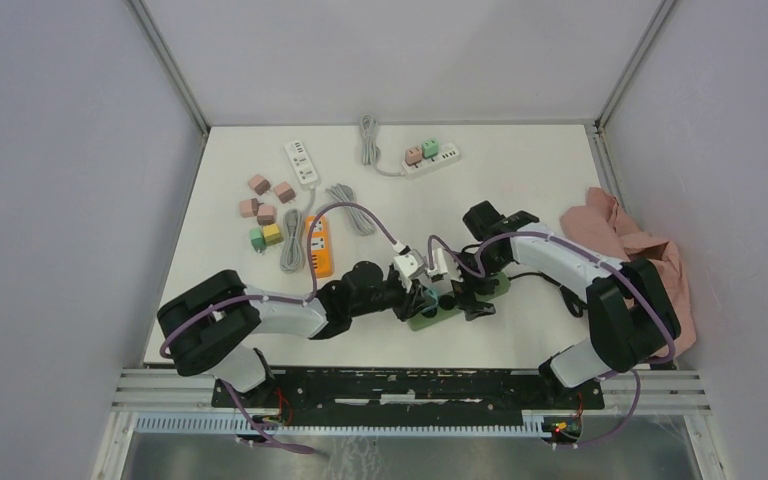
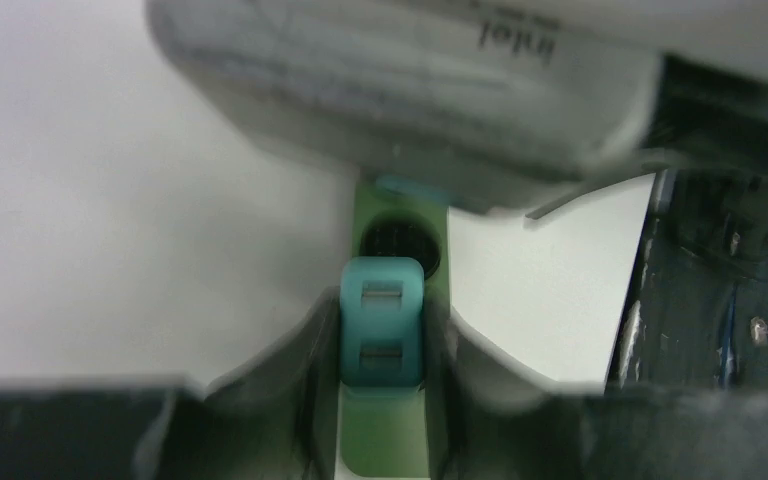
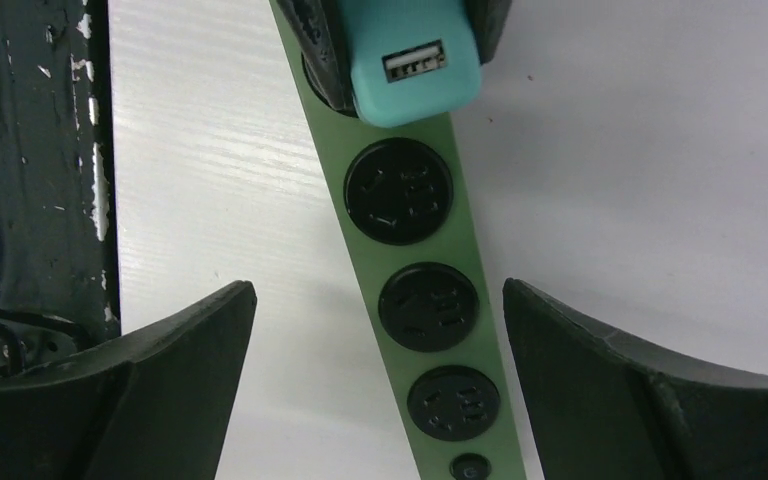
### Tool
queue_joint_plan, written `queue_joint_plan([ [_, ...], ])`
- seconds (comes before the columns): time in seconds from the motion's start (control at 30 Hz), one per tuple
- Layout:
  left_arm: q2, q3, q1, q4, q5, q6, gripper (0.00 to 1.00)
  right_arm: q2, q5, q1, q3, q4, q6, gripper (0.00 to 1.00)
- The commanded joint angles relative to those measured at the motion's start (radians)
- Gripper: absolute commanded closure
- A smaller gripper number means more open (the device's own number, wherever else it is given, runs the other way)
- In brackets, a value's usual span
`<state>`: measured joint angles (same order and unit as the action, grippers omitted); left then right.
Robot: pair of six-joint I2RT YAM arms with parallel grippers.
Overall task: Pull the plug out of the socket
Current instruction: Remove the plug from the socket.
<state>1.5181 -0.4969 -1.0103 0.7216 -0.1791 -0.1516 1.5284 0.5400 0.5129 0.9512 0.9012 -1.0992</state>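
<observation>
A green power strip (image 1: 498,289) lies slanted near the table's front edge, its round black sockets (image 3: 399,191) in a row in the right wrist view. A teal plug (image 2: 381,330) with a USB port on its side (image 3: 415,62) sits over the strip's end socket. My left gripper (image 2: 384,310) is partly open around the plug, one dark finger on each side. I cannot tell whether its prongs are still in the socket. My right gripper (image 3: 376,288) hangs open above the strip, a finger on either side, touching nothing.
An orange power strip (image 1: 320,246), a white one (image 1: 301,162) and another white one with pink and green adapters (image 1: 430,160) lie farther back. Several coloured adapter cubes (image 1: 265,210) and grey cables (image 1: 292,245) sit at the left. A pink cloth (image 1: 630,250) lies at the right.
</observation>
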Motion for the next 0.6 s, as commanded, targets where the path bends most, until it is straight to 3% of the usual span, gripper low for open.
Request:
queue_joint_plan([
  [0.0, 0.028, -0.031, -0.007, 0.029, -0.024, 0.023, 0.61, -0.061, 0.208, -0.011, 0.030, -0.014, 0.007, 0.00],
  [0.1, 0.022, -0.029, -0.008, 0.030, -0.017, 0.016, 0.47, -0.056, 0.242, -0.014, 0.033, -0.013, 0.004, 0.00],
  [0.23, -0.016, -0.009, -0.007, 0.032, 0.000, 0.015, 0.37, -0.051, 0.298, -0.014, 0.027, -0.036, 0.024, 0.00],
  [0.57, -0.318, 0.191, -0.008, -0.009, 0.082, 0.048, 0.22, -0.099, 0.385, 0.009, -0.047, -0.311, 0.238, 0.00],
])
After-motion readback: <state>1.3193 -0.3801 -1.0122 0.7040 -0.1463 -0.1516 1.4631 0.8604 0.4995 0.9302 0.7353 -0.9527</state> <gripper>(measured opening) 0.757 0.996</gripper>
